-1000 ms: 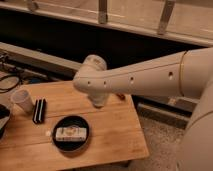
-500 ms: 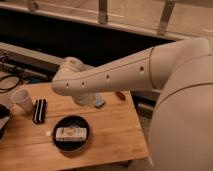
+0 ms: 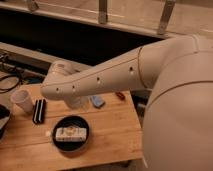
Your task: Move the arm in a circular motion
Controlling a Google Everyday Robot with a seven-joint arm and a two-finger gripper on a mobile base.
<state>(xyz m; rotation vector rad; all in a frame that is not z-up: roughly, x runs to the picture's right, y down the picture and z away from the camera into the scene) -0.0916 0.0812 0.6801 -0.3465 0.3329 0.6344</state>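
Observation:
The arm (image 3: pixel 115 75) is cream-white, thick and tubular, with small dark screw holes. It reaches from the large body segment at the right (image 3: pixel 180 110) leftward over the wooden table (image 3: pixel 110 135). Its rounded elbow (image 3: pixel 57 75) hangs above the table's back left part. A pale segment (image 3: pixel 77 102) drops from the elbow toward the tabletop. The gripper is partly hidden below the elbow, just left of the blue object.
On the table are a white cup (image 3: pixel 22 100), a black ridged block (image 3: pixel 39 111), a black bowl (image 3: pixel 80 145) holding a white item (image 3: pixel 71 133), a blue object (image 3: pixel 97 101) and a small red object (image 3: pixel 120 95). Cables (image 3: pixel 10 82) lie at the far left. A dark counter and railing run behind.
The arm has swung left and nearer the camera. Its elbow moved from the table's middle toward the back left, and the body segment now fills the right side.

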